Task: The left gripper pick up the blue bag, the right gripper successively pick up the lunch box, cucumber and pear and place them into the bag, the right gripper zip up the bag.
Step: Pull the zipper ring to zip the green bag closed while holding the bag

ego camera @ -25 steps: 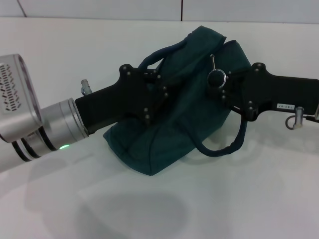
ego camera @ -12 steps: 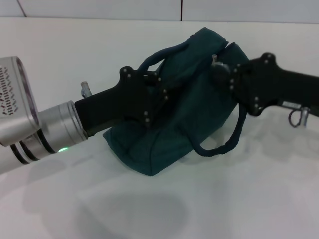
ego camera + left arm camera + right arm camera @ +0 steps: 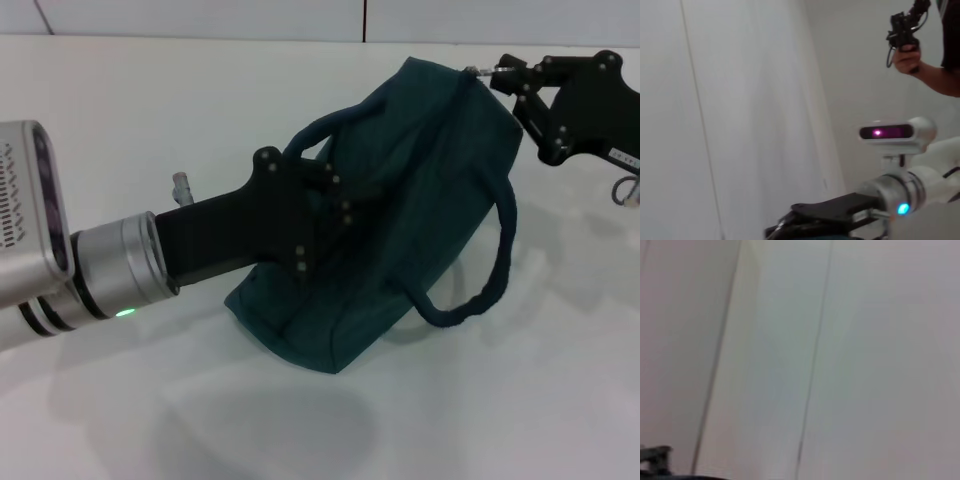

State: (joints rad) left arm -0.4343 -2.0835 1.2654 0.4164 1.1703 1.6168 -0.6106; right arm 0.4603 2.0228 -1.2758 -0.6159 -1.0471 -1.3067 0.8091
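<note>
The blue bag (image 3: 420, 190) hangs tilted just above the white table in the head view, and its top looks closed. My left gripper (image 3: 335, 205) is shut on the bag's near edge by one handle. At the bag's upper far corner, my right gripper (image 3: 505, 78) is shut on the small metal zipper pull (image 3: 482, 71). The other handle (image 3: 480, 290) droops in a loop toward the table. The lunch box, cucumber and pear are out of view. Neither wrist view shows the bag.
The white table (image 3: 520, 400) lies below and around the bag, with a wall seam behind it. In the left wrist view a person's hand (image 3: 905, 57) holds a black device high up, and my right wrist camera (image 3: 892, 134) shows.
My right gripper has moved up and to the right along the bag's top, from mid-bag to its far corner. The bag has swung slightly right and stretched out. The left gripper keeps its hold.
</note>
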